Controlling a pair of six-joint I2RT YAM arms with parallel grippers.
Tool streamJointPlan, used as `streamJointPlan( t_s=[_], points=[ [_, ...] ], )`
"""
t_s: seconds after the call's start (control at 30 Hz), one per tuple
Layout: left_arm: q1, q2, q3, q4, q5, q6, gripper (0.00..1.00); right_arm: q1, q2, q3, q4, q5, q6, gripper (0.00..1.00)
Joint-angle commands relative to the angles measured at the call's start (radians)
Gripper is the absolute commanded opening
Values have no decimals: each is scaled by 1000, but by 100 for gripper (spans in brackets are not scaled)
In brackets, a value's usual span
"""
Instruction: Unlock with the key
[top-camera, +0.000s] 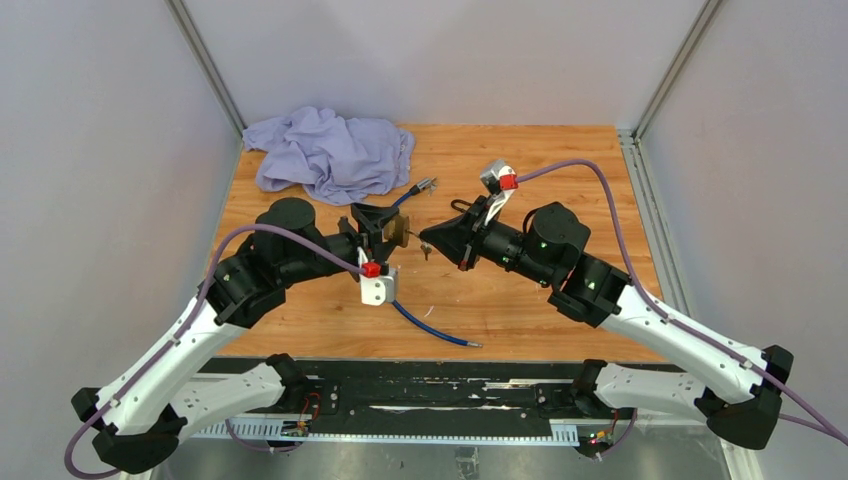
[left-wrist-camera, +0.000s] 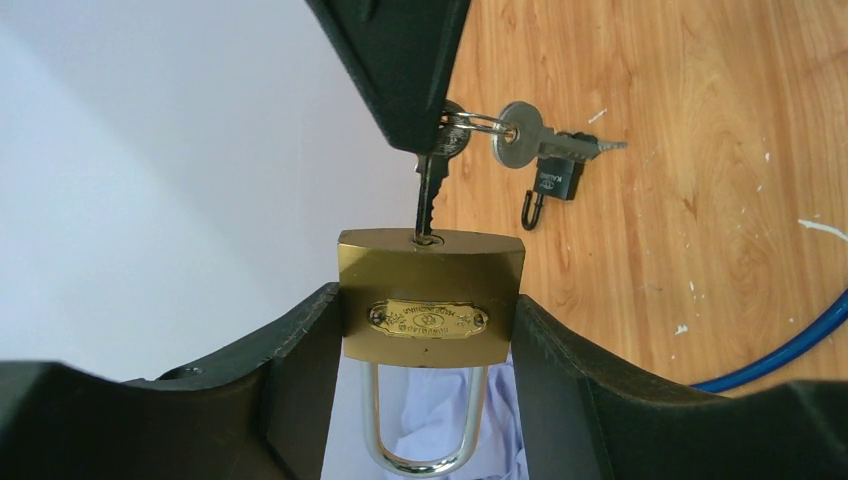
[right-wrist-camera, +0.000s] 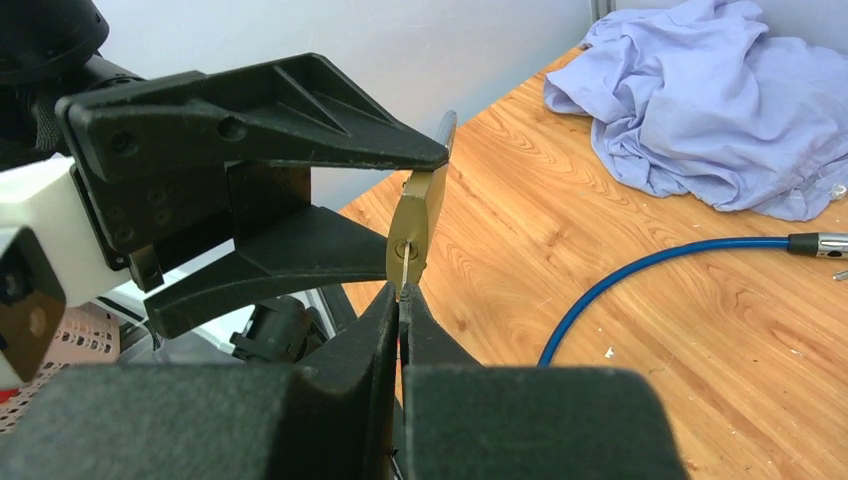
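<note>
Key (left-wrist-camera: 431, 196) tip inside brass padlock (left-wrist-camera: 430, 300) keyhole.

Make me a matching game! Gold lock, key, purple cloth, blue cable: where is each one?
1 gold lock
2 key
3 purple cloth
4 blue cable

A bunched in the far left corner of the table
B clamped in the left gripper
C lying in a long curve
D pinched by the shut right gripper, tip in the keyhole

Pairs: 1-B, 2-D, 3-A, 4-C
</note>
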Motion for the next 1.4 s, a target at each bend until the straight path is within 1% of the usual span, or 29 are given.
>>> streamJointPlan(
  t_s=[0.0,0.17,0.4,0.77,1.1,1.23,1.37],
  points=[
    [-20,-35,-19,83,29,134,0,20,7,39,4,-26,31,1],
    [-26,-31,-16,84,7,142,0,20,15,29,1,-30,51,1],
    [-27,-31,-11,119,-5,82,0,20,26,17,10,-21,57,1],
    [-43,-41,-52,128,-14,165,0,20,36,8,40,-20,83,1],
    [-52,-53,-51,141,28,151,0,20,41,0,56,-21,94,1],
    [-62,-37,-38,145,26,122,0,20,58,5,80,-33,106,1],
    [-72,-32,-48,157,20,132,0,20,71,7,105,-33,121,1]
  ],
)
